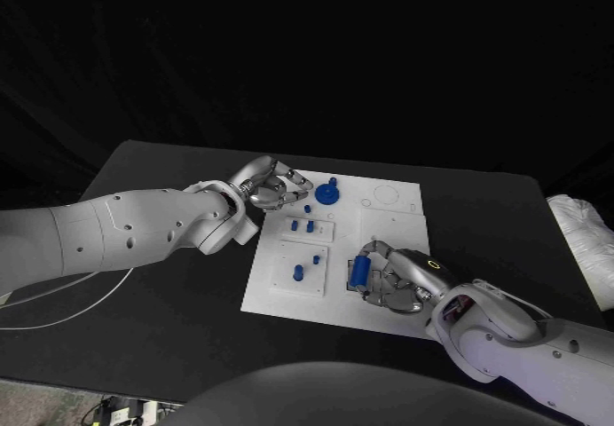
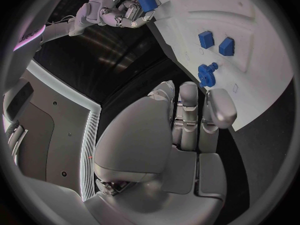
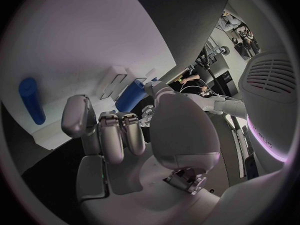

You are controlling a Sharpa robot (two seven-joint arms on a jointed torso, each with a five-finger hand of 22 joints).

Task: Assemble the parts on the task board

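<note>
The white task board lies mid-table. On it a blue gear stands near the far left corner, two small blue blocks sit below it, and a blue peg lies further toward me. My left hand hovers at the board's far left corner beside the gear, fingers curled in with nothing in them. My right hand rests over the board's near right part and grips a blue cylinder. The right wrist view shows that cylinder at the fingertips and the peg on the board.
A white bundle lies off the table's right edge. A pale cable trails at the left. Round recesses mark the board's far right part. Bare black table surrounds the board.
</note>
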